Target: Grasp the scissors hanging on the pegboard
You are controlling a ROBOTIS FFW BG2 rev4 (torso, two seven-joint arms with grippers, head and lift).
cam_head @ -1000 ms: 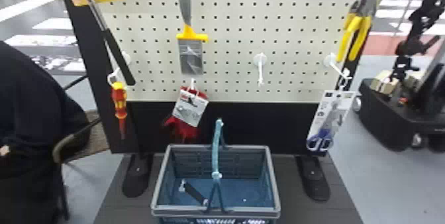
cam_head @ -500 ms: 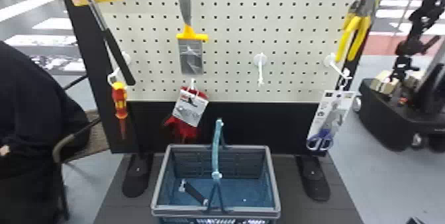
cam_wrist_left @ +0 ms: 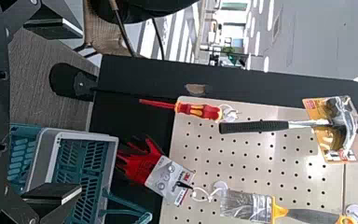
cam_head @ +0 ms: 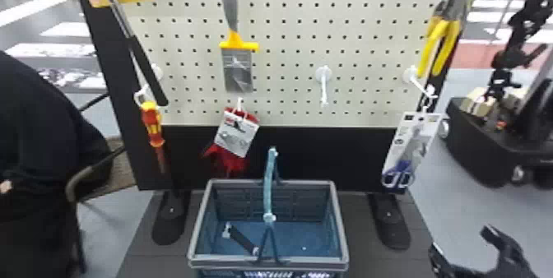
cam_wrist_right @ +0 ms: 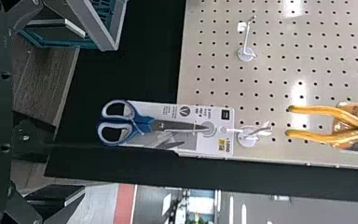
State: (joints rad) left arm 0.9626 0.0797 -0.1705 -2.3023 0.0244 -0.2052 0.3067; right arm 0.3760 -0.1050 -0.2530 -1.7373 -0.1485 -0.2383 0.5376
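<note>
Blue-handled scissors [cam_wrist_right: 142,124] hang ungrasped; your right gripper [cam_head: 469,252], newly risen into head view, spread wide and empty, begins its approach.

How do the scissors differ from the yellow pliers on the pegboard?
The scissors have blue handles; the pliers have yellow ones. The scissors are mounted on a white card and hang lower; the pliers hang higher up. Both hang handles down at the right edge of the pegboard.
</note>
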